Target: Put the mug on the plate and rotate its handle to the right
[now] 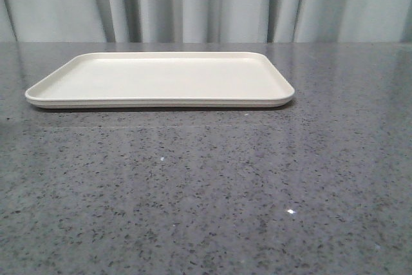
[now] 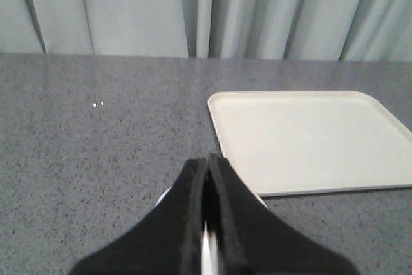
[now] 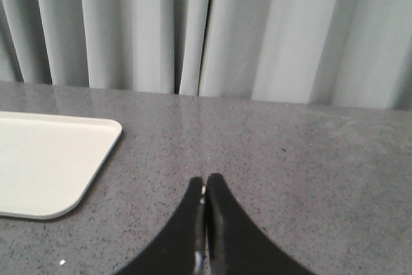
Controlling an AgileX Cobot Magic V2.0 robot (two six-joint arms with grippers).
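Plate (image 1: 161, 76): flat on the grey table (image 1: 206, 191), near its far edge, left of centre; nothing on it.
Mug: only a white sliver (image 2: 168, 195) shows, low behind the left gripper's fingers; handle hidden.
Left gripper (image 2: 207, 162): fingers pressed together; plate's near-left corner just beside the tips.
Right gripper (image 3: 205, 181): fingers together, over bare table, plate's right end well apart.

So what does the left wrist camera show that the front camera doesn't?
Only the left wrist view shows the left gripper, its fingers pressed together, with a sliver of something white peeking out behind them; too little shows to name it. Only the front view shows the whole plate. Both share the empty plate, grey speckled table and curtain.
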